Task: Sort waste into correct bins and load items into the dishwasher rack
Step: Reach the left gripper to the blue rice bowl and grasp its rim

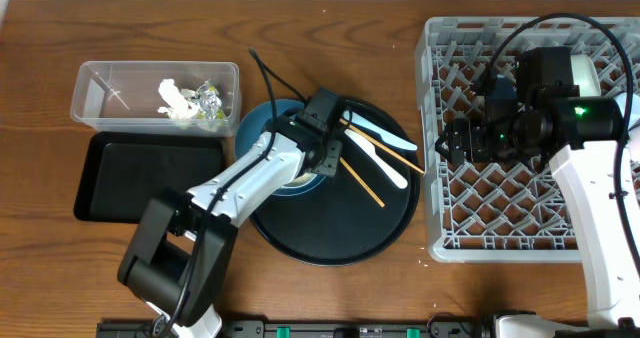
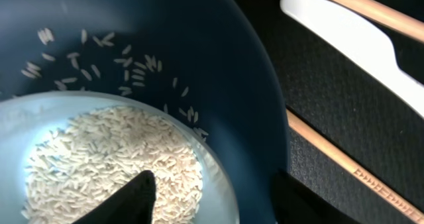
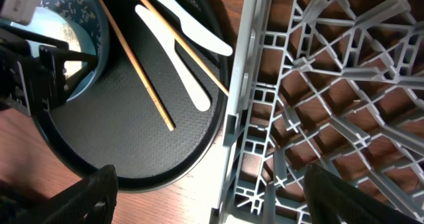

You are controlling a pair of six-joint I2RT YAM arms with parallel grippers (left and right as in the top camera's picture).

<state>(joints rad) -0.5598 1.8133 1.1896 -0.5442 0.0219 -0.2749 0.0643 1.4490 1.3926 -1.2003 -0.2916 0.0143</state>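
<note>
The dark blue dish [image 1: 262,128] sits on the round black tray and holds a pale bowl [image 2: 26,114] full of rice grains [image 2: 106,158]; loose grains lie in the dish [image 2: 199,45]. My left gripper [image 2: 215,201] is open, one finger over the rice, the other outside the dish rim. Two chopsticks [image 1: 362,180] and pale knives [image 1: 388,166] lie on the tray beside it. My right gripper [image 3: 218,197] is open and empty over the left edge of the grey rack [image 1: 500,208]. The clear tub [image 1: 100,88] holds tissue [image 1: 175,100] and a wrapper [image 1: 210,100].
The shallow black rectangular tray [image 1: 150,173] lies in front of the clear tub. The large round black tray [image 1: 370,228] lies just left of the rack. A white bowl [image 1: 588,73] stands in the rack behind my right arm.
</note>
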